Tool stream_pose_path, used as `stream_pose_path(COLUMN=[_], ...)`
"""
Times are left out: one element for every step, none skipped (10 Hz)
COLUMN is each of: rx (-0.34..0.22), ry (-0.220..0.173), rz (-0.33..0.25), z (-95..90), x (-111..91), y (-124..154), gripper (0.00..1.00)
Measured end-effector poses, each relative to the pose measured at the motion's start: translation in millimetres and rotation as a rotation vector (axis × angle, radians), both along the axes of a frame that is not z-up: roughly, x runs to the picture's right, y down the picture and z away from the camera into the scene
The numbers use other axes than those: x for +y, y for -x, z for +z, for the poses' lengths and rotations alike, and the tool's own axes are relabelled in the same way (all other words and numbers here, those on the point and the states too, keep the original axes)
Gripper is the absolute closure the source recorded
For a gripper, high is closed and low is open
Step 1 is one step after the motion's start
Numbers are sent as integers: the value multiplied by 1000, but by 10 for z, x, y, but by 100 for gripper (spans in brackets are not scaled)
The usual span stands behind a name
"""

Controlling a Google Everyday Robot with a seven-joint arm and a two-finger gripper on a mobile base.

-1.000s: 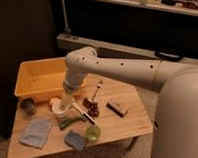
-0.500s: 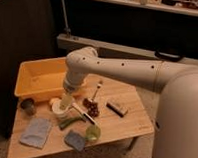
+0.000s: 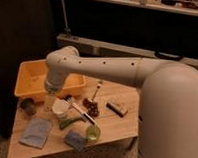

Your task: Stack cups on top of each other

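Dark grey-brown cup [image 3: 27, 106] upright by the left edge of the counter [image 3: 117, 127], pale green cup [image 3: 93, 132] near the front edge, well apart. Hand [image 3: 50, 99] well up between the dark cup and the white bowl [image 3: 60, 108], just in front of the yellow bin [image 3: 27, 82]; cannot tell whether spread or pressed together. Risks from here: clipping the bowl just beside the hand, or nudging the dark cup off the nearby edge. Counted: 2 cups, 1 bowl, 1 bin, 1 blue cloth [image 3: 35, 132], 1 sponge [image 3: 75, 140].

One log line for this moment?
tool: well up, beside white bowl | dark cup: left of tool, alone | green cup: front right, alone | stack: not done
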State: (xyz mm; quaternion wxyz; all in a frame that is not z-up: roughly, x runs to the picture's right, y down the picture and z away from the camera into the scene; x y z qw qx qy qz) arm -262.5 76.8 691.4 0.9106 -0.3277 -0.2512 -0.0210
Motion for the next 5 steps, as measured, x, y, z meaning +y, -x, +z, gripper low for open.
stream_pose_path(rx=[-48,-88,-119,-136,-145], ry=[-4,-5,0,9,17], rz=[-36,-71,-102,-126,-143], z=[-43,-90,-114,-93,-67], x=[58,134,236,344,426], y=[254,445,580,641,652], gripper=[20,20,20,20,20])
